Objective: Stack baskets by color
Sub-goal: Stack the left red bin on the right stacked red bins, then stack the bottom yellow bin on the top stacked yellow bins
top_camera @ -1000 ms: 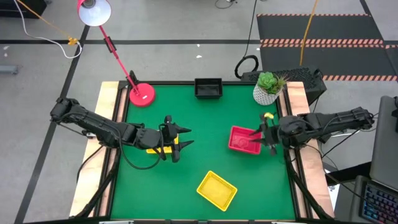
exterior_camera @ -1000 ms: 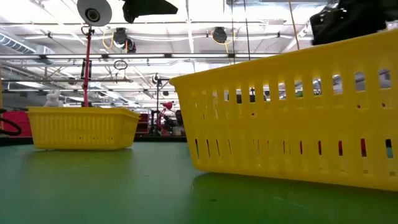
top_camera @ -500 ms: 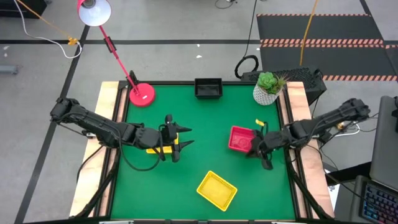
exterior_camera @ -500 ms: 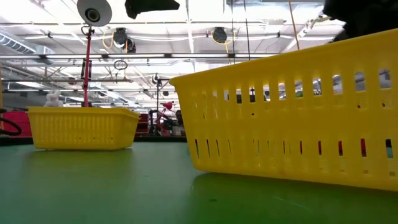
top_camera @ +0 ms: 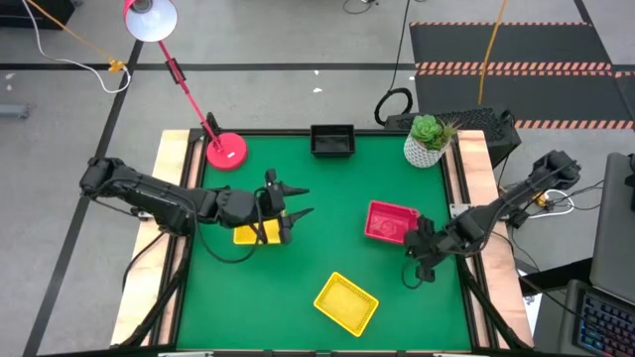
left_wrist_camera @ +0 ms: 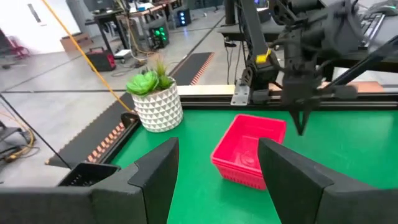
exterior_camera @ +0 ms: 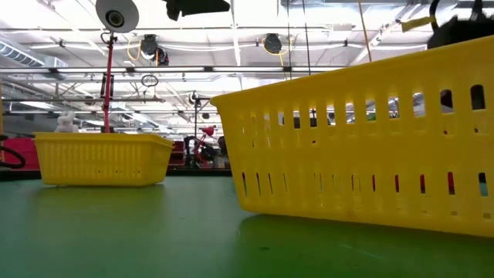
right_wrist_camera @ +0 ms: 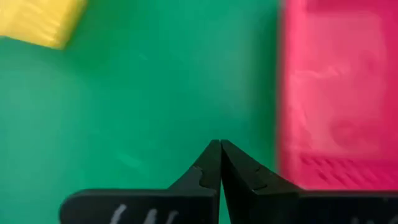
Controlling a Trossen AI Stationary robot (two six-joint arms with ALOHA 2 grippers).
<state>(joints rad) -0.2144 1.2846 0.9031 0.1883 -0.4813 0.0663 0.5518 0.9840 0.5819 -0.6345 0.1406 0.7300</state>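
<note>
Where the green table meets its pale wooden side rails, grey floor surrounds it, with striped dark matting beyond the far right corner. A red desk lamp stands on the far left corner, a black basket sits against the far edge, and a white plant pot occupies the far right corner. Ceiling trusses and lights fill the low view behind the baskets.

A red-pink basket lies right of centre. One yellow basket rests tilted near the front edge, with open green all round it; another yellow basket lies under the left arm.

The left gripper hangs above the left-centre cloth, fingers partly open and holding nothing. The right gripper sits just beside the red-pink basket's near right corner, fingertips pressed together and empty, close to the right rail.
</note>
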